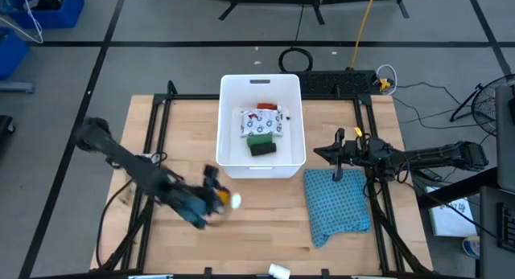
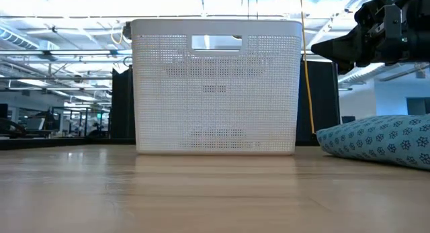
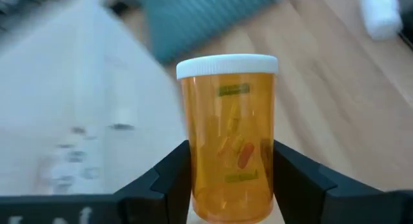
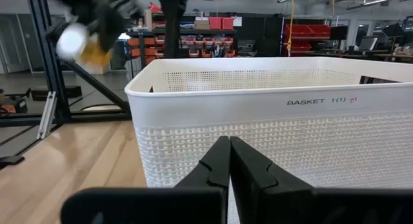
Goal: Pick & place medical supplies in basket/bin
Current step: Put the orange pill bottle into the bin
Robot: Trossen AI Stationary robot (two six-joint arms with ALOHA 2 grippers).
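The white basket (image 1: 233, 154) stands at the table's far middle and holds the white packet (image 1: 259, 121), red tube (image 1: 269, 108), green block (image 1: 261, 137) and black block (image 1: 262, 149). My left gripper (image 1: 216, 197) is in front of the basket's near left corner, shut on the orange bottle (image 3: 231, 133) with a white cap (image 1: 235, 201). The small white bottle (image 1: 279, 270) lies on its side at the near edge. My right gripper (image 4: 230, 161) is shut and waits just right of the basket, above the cloth. My left gripper pinches the orange bottle's lower body (image 3: 193, 179) between its two fingers (image 3: 169, 180), one on each side. The fingers come slanting down from the table's left and lie along the bottle, whose cap (image 3: 227, 65) points away from the wrist. The bottle (image 4: 87, 46) is lifted clear of the table.
A blue patterned cloth (image 1: 338, 203) lies right of the basket, reaching toward the near edge. A black frame (image 1: 161, 118) borders the wooden table. Bare wood (image 1: 265, 223) lies between the basket and the near edge.
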